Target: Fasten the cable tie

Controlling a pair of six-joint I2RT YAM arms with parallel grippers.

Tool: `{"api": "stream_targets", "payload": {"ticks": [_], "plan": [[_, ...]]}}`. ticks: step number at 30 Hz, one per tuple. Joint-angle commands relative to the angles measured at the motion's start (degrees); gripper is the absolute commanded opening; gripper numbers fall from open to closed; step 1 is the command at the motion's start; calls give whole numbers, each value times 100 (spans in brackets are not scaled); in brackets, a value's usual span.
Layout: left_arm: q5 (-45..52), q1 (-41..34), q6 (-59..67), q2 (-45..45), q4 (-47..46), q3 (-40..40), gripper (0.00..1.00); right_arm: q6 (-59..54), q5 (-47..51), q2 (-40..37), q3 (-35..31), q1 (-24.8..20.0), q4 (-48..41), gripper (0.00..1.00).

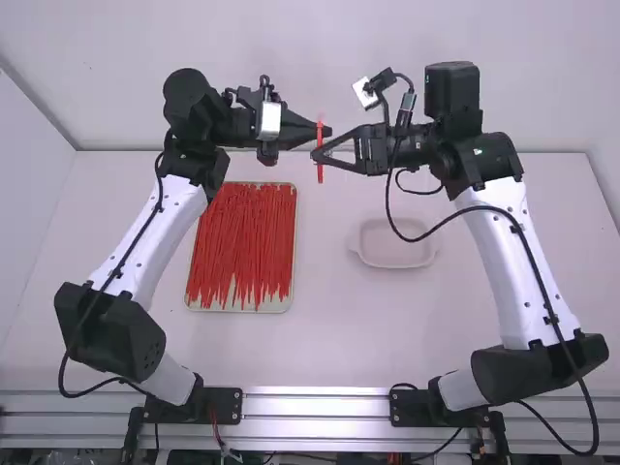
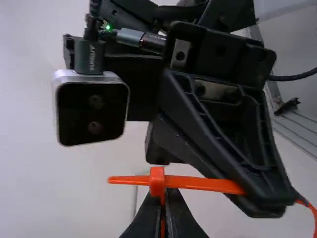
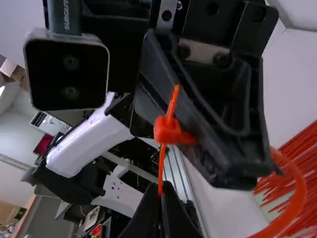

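Above the far side of the white table [image 1: 387, 339], my two grippers meet tip to tip in the air. My left gripper [image 1: 312, 129] is clenched on a red cable tie [image 1: 320, 165], fingers [image 2: 148, 220] pinched on the strap right beside its square head [image 2: 157, 179]. My right gripper [image 1: 323, 153] is likewise pinched tight on the strap, which curves away in a loop [image 3: 292, 198]. Down on the table, a tray [image 1: 240, 308] of loose red ties [image 1: 242, 242] lies near a white dish [image 1: 360, 248].
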Motion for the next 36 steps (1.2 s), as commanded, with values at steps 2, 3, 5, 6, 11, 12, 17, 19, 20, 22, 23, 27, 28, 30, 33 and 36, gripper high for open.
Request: {"api": "stream_targets", "payload": {"ticks": [2, 3, 5, 6, 11, 12, 17, 19, 20, 22, 23, 27, 28, 30, 33, 36], "plan": [[313, -55, 114, 7, 31, -48, 2, 503, -20, -63, 105, -15, 190, 0], [372, -55, 116, 7, 46, -48, 2, 551, -13, -63, 105, -28, 221, 0], [498, -52, 114, 7, 96, -48, 2, 717, -31, -63, 103, -109, 319, 0], [494, -55, 101, 7, 92, -48, 2, 758, -31, -63, 105, -122, 330, 0], [719, -120, 321, 7, -92, -48, 2, 905, -17, -63, 105, -210, 472, 0], [769, -131, 422, 7, -186, -48, 2, 1012, -13, -63, 105, -203, 529, 0], [809, -195, 660, 7, -540, -48, 2, 1115, -13, -63, 105, -203, 918, 0], [938, -195, 658, 7, -507, -48, 2, 1193, 87, -63, 103, -205, 909, 0], [944, -188, 616, 7, -461, -48, 2, 1263, 149, -63, 103, -205, 909, 0], [837, -210, 503, 7, -372, -48, 2, 1255, 192, -63, 103, -201, 911, 0], [776, -188, 411, 7, -297, -48, 2, 1257, 199, -63, 103, -203, 911, 0], [730, -188, -85, 4, 299, -48, 2, 1255, 195, -63, 103, -195, 866, 0], [721, -160, -234, 4, 490, -48, 2, 1244, 195, -63, 103, -197, 852, 0], [723, -160, -466, 4, 774, -48, 2, 1233, 251, -63, 103, -199, 745, 0], [743, -162, -614, 4, 960, -48, 2, 1193, 260, -63, 103, -197, 721, 0], [793, -186, -501, 4, 767, -48, 2, 1191, 267, -63, 103, -197, 782, 0]]}}
